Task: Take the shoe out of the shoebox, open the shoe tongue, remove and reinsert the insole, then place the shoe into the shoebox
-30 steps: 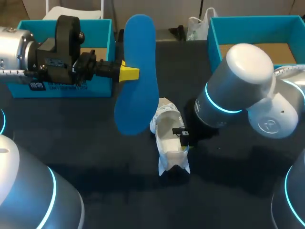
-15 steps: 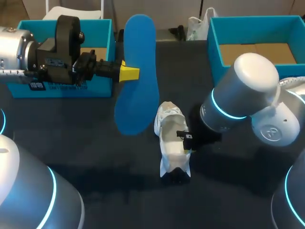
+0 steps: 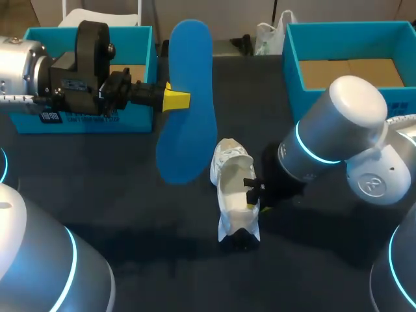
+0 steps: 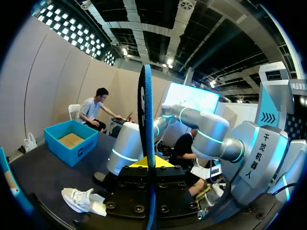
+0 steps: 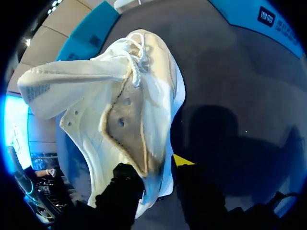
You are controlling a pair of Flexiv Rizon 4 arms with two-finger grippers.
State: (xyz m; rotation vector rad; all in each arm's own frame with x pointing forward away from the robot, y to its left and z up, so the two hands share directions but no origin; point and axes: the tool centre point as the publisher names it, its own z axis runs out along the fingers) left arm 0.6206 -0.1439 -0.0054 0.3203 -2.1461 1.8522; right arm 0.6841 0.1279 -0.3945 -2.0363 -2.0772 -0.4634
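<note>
My left gripper (image 3: 174, 99) is shut on a blue insole (image 3: 188, 97) and holds it upright above the table; in the left wrist view the insole (image 4: 146, 110) stands edge-on between the yellow tips of the left gripper (image 4: 148, 163). A white shoe (image 3: 234, 188) lies on the dark table with its tongue pulled back, and it also shows in the left wrist view (image 4: 84, 200). My right gripper (image 3: 255, 195) is at the shoe's right side. In the right wrist view the shoe (image 5: 129, 110) has its side wall between the parted fingers of the right gripper (image 5: 153, 172).
A blue shoebox (image 3: 140, 78) stands at the back left behind my left arm. A second blue box (image 3: 292, 58) with a cardboard floor stands at the back right. Bare dark table lies in front of the shoe.
My right arm has come down a little and the shoe has moved with it and settled flatter on the table. The right fingers have parted. The left arm and the insole have kept still.
</note>
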